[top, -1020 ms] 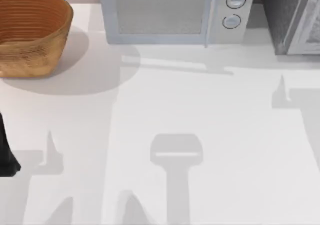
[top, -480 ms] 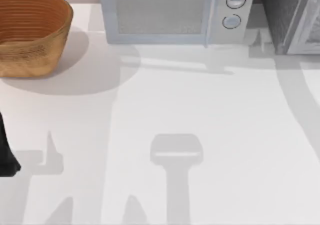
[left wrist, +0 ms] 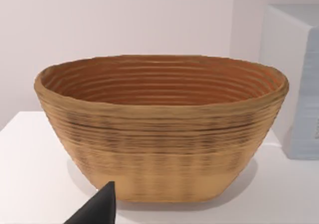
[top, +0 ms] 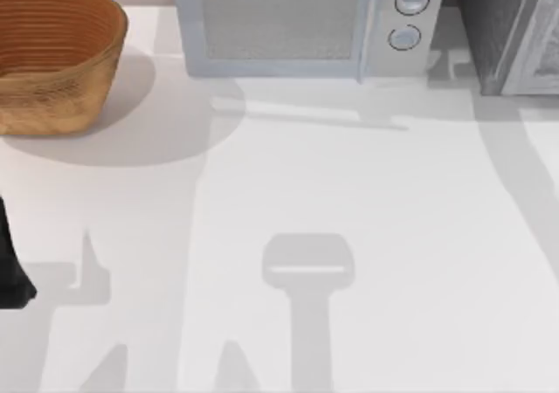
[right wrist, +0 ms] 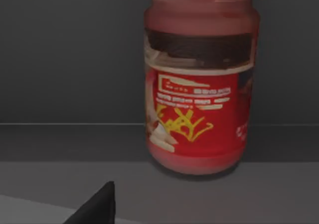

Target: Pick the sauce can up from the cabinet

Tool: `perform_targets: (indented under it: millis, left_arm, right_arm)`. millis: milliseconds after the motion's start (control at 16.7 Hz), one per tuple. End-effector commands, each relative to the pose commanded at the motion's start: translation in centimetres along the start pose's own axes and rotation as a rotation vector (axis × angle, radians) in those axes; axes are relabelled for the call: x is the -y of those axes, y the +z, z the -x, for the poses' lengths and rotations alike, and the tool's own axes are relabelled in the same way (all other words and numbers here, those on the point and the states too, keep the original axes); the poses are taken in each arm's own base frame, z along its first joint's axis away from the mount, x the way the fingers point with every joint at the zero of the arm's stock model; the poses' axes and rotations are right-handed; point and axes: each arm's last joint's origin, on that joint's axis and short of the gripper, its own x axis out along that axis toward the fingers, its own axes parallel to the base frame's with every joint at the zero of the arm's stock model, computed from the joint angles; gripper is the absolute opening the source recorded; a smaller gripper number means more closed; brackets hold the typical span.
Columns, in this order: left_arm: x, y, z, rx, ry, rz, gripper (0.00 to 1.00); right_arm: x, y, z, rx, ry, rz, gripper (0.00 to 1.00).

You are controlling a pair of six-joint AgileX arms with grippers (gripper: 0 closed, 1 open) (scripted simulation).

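Sauce can [right wrist: 202,84]: it stands upright on a dark grey floor inside the cabinet [top: 507,31], as seen from our right wrist camera. The can has a red lid, a dark band below it, and a red label with white and yellow print. It rests close in front of the dark rear wall of the compartment, and nothing touches it.

Right gripper [right wrist: 97,209]: one dark fingertip shows at the frame edge of our right wrist view, near the can but apart from it, lower and to one side. We cannot tell whether the fingers are spread or closed, and they grasp nothing that we can see.

Cabinet: in the top view it sits at the far right corner of the table [top: 349,201], a dark speckled box with a lighter framed panel swung out beside it.

Microwave [top: 306,22]: a pale unit with two round knobs, just left of the cabinet along the far edge.

Basket [top: 52,52]: a woven brown bowl at the far left of the table, well apart from the cabinet.

Left gripper [left wrist: 97,209]: parked at the left edge of the table, facing the basket. One dark fingertip shows in our left wrist view; we cannot tell its state either.
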Motion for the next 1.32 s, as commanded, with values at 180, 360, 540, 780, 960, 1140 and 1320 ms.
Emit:
perform_targets:
  millis: [180,360,540,780,960,1140,1320]
  left_arm:
    - [0.0,0.0,0.0,0.000,0.000,0.000,1.00]
    - [0.0,0.0,0.0,0.000,0.000,0.000,1.00]
    - [0.0,0.0,0.0,0.000,0.000,0.000,1.00]
    - [0.0,0.0,0.0,0.000,0.000,0.000,1.00]
    - [0.0,0.0,0.0,0.000,0.000,0.000,1.00]
    - [0.0,0.0,0.0,0.000,0.000,0.000,1.00]
    - [0.0,0.0,0.0,0.000,0.000,0.000,1.00]
  right_arm:
    - [0.1,0.1,-0.3,0.005,-0.003,-0.001,1.00]
    - [-0.3,0.5,-3.0,0.005,-0.006,-0.002,1.00]
    - [-0.6,0.1,-6.7,-0.006,-0.008,-0.003,1.00]
    - [-0.8,-0.1,-8.8,-0.003,-0.010,-0.005,1.00]
    - [-1.0,-0.2,-8.8,-0.008,-0.005,-0.004,1.00]
    - [-0.9,-0.1,-9.5,-0.006,-0.009,-0.004,1.00]
    - [-0.9,0.2,-11.3,-0.003,-0.010,-0.005,1.00]
